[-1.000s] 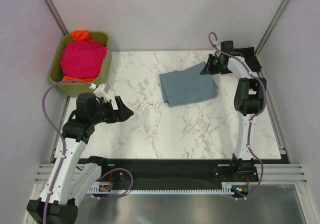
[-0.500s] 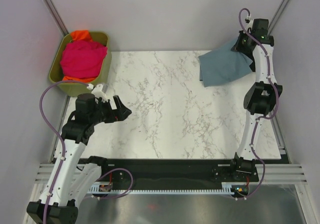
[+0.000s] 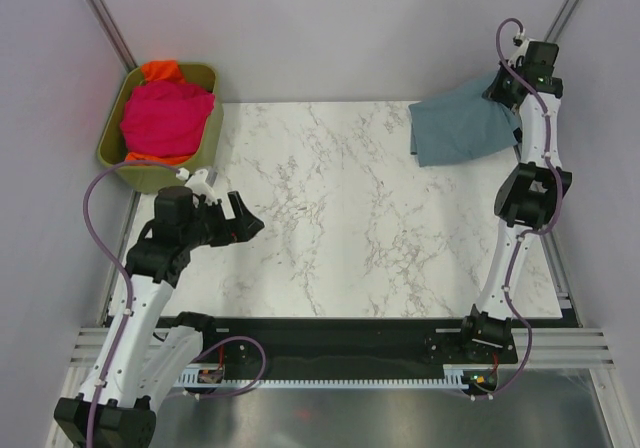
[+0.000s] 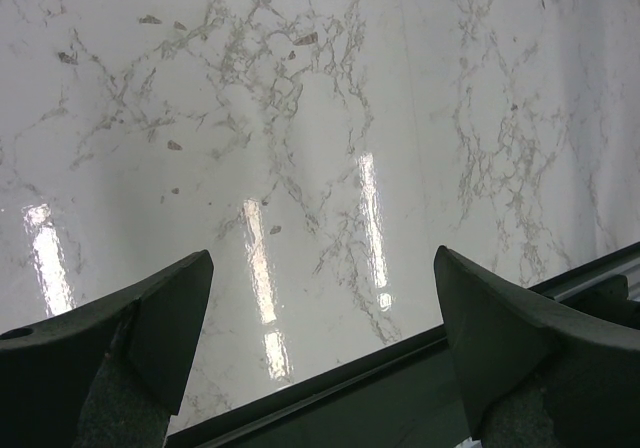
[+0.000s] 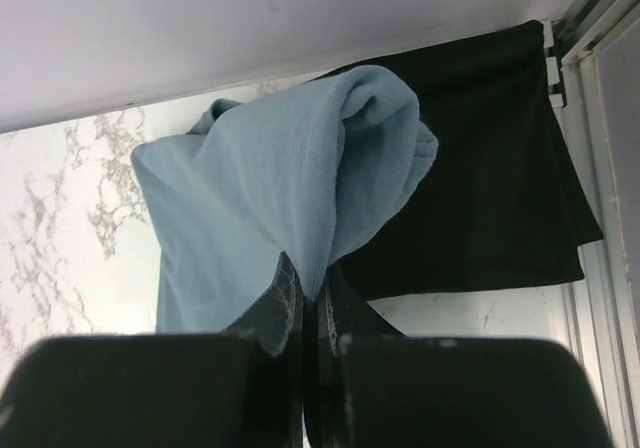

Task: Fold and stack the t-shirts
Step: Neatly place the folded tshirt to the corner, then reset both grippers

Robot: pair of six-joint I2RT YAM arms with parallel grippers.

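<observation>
Top external view: the marble table (image 3: 340,228) is seen from above, with an olive-green bin (image 3: 106,148) off its corner at ten o'clock. The magenta-pink t-shirt (image 3: 165,118) is heaped in the bin, and the orange t-shirt (image 3: 160,70) peeks out beneath it at the far rim; both look unfolded, so they probably wait their turn. At one o'clock the right gripper (image 3: 503,88) reaches to the far corner, holding the slate blue-grey t-shirt (image 3: 462,128) by its far edge, the cloth trailing toward nine o'clock over the table. The left gripper (image 3: 247,224) hovers well above the table near eight o'clock, holding nothing, apparently parked out of the way.

Left wrist view: the two fingers stand wide apart at the bottom of the picture, with only bare, glossy marble between them and the table's near edge at five o'clock.

Right wrist view: the jaws are pressed together on a pinched fold of the blue-grey shirt, which bunches and hangs from them. Behind it, toward two o'clock, the black t-shirt (image 5: 490,168) lies flat and squared against the back wall, looking already folded. The pinch at one edge likely lets the blue-grey shirt drape onto the black one as the next layer of the stack; whether the two touch yet I cannot tell.
</observation>
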